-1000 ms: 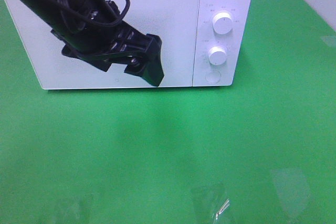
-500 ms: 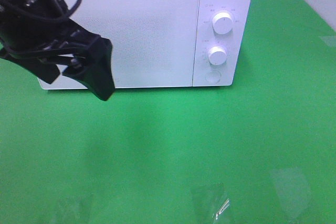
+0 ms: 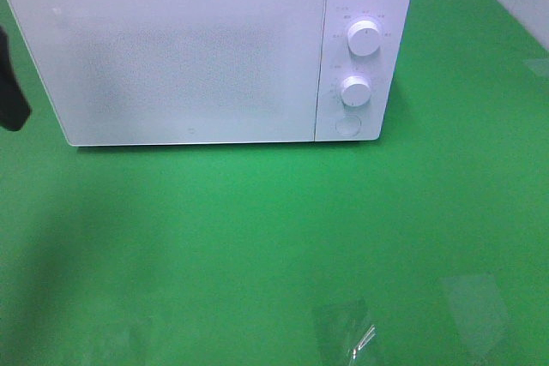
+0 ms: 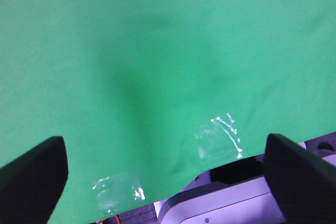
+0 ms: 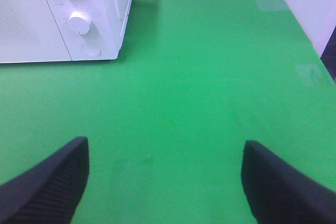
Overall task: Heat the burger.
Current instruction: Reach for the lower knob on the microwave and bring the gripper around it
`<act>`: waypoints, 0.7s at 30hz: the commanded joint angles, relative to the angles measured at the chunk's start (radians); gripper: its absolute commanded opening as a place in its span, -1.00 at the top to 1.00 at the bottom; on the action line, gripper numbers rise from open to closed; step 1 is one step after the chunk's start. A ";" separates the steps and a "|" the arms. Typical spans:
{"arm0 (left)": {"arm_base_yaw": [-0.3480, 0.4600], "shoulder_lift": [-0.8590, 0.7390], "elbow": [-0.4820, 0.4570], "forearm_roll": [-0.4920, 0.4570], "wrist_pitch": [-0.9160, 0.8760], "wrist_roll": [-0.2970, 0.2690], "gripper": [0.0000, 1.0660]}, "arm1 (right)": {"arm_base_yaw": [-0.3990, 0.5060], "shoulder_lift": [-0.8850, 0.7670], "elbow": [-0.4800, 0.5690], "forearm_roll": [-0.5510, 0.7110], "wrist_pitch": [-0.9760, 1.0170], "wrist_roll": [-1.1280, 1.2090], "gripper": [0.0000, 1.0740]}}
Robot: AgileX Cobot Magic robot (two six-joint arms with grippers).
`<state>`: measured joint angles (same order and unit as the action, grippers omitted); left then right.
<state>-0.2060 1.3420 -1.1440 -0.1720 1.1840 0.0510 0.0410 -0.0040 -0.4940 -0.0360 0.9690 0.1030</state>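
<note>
The burger is not in any view. A white microwave [image 3: 171, 57] stands at the back of the green table with its door shut; two knobs [image 3: 364, 38] and a round button sit on its right panel. It also shows in the right wrist view [image 5: 63, 14]. My left gripper [image 4: 168, 182] is open and empty above the green cloth near the table's front edge; in the exterior high view only a dark tip of that arm [image 3: 10, 92] shows at the left edge. My right gripper [image 5: 165, 182] is open and empty over bare cloth, right of the microwave.
Patches of clear tape [image 3: 347, 332] lie on the green cloth [image 3: 274, 237] near the front edge. The left wrist view shows the table's front edge with grey robot base parts [image 4: 220, 203] beyond it. A white wall [image 5: 304, 3] borders the table's right side.
My left arm has swung away from the front of the microwave door to the left and almost out of the exterior high view. The microwave door stays shut.
</note>
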 commanded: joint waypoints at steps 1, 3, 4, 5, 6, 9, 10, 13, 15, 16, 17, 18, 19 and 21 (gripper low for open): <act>0.059 -0.045 0.043 -0.001 0.006 0.018 -0.74 | -0.007 -0.027 0.002 0.001 -0.009 -0.002 -0.41; 0.155 -0.126 0.124 0.008 0.005 0.021 -0.74 | -0.007 -0.027 0.002 0.001 -0.009 -0.002 -0.41; 0.155 -0.126 0.124 0.008 0.005 0.021 -0.74 | -0.007 -0.027 0.002 0.001 -0.009 -0.002 -0.41; 0.188 -0.166 0.166 0.020 0.006 0.034 -0.74 | -0.007 -0.027 0.002 0.001 -0.009 -0.002 -0.41; 0.188 -0.166 0.166 0.020 0.006 0.034 -0.74 | -0.007 -0.027 0.002 0.001 -0.009 -0.002 -0.41; 0.213 -0.234 0.224 0.041 0.005 0.060 -0.74 | -0.007 -0.027 0.002 0.001 -0.009 -0.002 -0.41; 0.213 -0.234 0.224 0.041 0.005 0.060 -0.74 | -0.007 -0.027 0.002 0.001 -0.009 -0.002 -0.41; 0.213 -0.332 0.299 0.048 0.003 0.080 -0.74 | -0.007 -0.027 0.002 0.001 -0.009 -0.002 -0.41; 0.213 -0.391 0.341 0.049 0.003 0.098 -0.74 | -0.007 -0.027 0.002 0.001 -0.009 -0.002 -0.41; 0.213 -0.453 0.384 0.052 -0.004 0.107 -0.74 | -0.007 -0.027 0.002 0.001 -0.009 -0.002 -0.41; 0.213 -0.453 0.384 0.052 -0.004 0.107 -0.74 | -0.007 -0.027 0.002 0.001 -0.009 -0.002 -0.41; 0.213 -0.514 0.421 0.062 -0.014 0.112 -0.74 | -0.007 -0.027 0.002 0.001 -0.009 -0.002 -0.41; 0.213 -0.514 0.421 0.062 -0.014 0.112 -0.74 | -0.007 -0.027 0.002 0.001 -0.009 -0.002 -0.41; 0.213 -0.571 0.456 0.074 -0.036 0.121 -0.74 | -0.007 -0.027 0.002 0.001 -0.009 -0.002 -0.41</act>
<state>0.0040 0.7810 -0.6930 -0.1020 1.1650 0.1660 0.0410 -0.0040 -0.4940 -0.0360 0.9690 0.1030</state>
